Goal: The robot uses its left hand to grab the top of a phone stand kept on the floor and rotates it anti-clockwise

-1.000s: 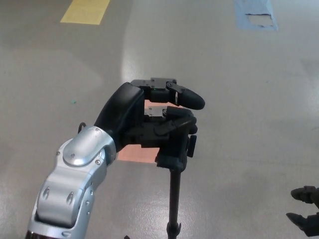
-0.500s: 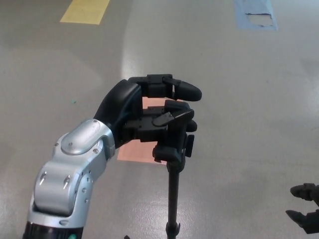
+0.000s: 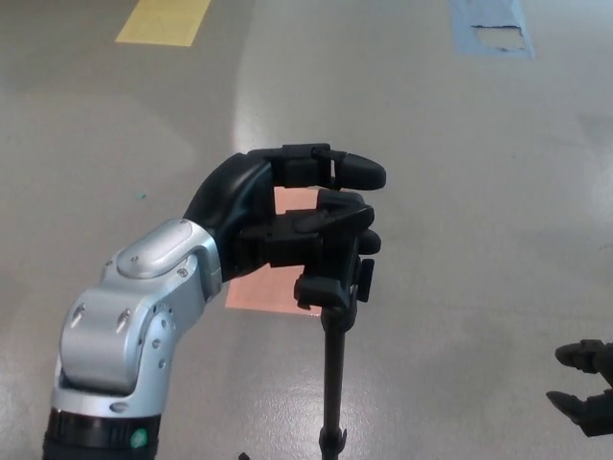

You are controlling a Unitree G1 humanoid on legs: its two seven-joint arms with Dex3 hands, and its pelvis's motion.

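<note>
Grey floor [image 3: 479, 192] carried the phone stand [image 3: 334, 383]. Left hand [image 3: 287, 225] fingers [image 3: 354, 172] were clamped on its top; the wrist had rolled slightly, so rotation was judged underway.

One phone stand [image 3: 334, 364] rises from the floor [image 3: 460, 192], a single black pole with one clamp head at its top. Two robot hands show: the left hand [image 3: 287, 216] at the stand's top, and the right hand [image 3: 584, 383] at the lower right edge, only partly in frame. One silver forearm [image 3: 129, 335] is visible. On the floor lie three flat coloured patches: one pink [image 3: 268, 287], one yellow [image 3: 165, 21] and one blue [image 3: 488, 27].
</note>
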